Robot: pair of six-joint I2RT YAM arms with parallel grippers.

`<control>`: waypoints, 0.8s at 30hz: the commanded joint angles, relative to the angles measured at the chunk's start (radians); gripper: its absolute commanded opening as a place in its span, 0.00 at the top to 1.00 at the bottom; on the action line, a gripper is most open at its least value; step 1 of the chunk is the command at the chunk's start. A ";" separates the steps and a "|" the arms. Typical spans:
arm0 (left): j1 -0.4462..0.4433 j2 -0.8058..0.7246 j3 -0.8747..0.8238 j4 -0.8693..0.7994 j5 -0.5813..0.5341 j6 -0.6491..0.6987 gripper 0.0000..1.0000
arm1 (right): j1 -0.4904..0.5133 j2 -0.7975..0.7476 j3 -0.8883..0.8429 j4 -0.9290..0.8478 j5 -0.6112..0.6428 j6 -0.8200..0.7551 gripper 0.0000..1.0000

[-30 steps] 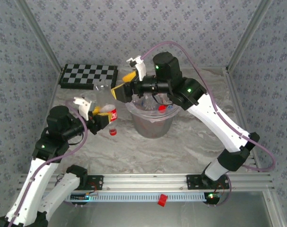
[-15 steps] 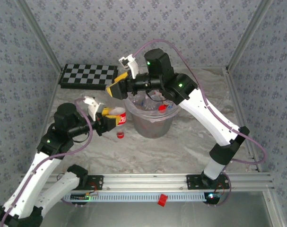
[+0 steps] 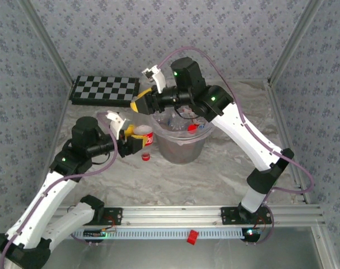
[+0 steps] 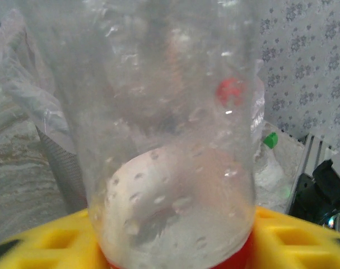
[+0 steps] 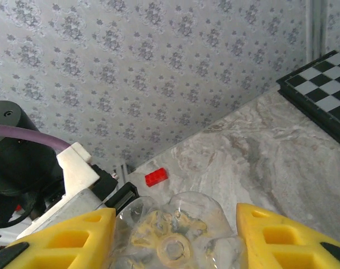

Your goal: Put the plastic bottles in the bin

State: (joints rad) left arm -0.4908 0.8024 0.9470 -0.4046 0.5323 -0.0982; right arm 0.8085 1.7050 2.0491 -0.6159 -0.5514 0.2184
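Note:
My left gripper is shut on a plastic bottle with a red label and a red cap, held just off the left rim of the bin. In the left wrist view this bottle sits between the yellow fingers, with the bin's bagged wall behind it. My right gripper hovers over the bin's far left side. Its yellow fingers are closed on the sides of a clear bottle, seen base-on. Several bottles lie inside the bin.
A black-and-white chequered board lies at the back left, close to my right gripper, and shows as a corner in the right wrist view. A red block rests on the front rail. Patterned walls close the table in on three sides.
My left arm has carried its bottle right, up to the bin's rim. My right gripper has moved slightly left and its fingers have closed in round a clear bottle.

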 commanded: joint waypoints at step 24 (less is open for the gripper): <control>-0.026 0.266 0.082 0.258 -0.471 -0.463 0.01 | -0.339 -0.351 -0.279 0.430 0.322 -0.090 1.00</control>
State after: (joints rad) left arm -0.5098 1.0817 1.0248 -0.2310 0.1150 -0.4923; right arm 0.4786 1.3010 1.7973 -0.2268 -0.2630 0.1478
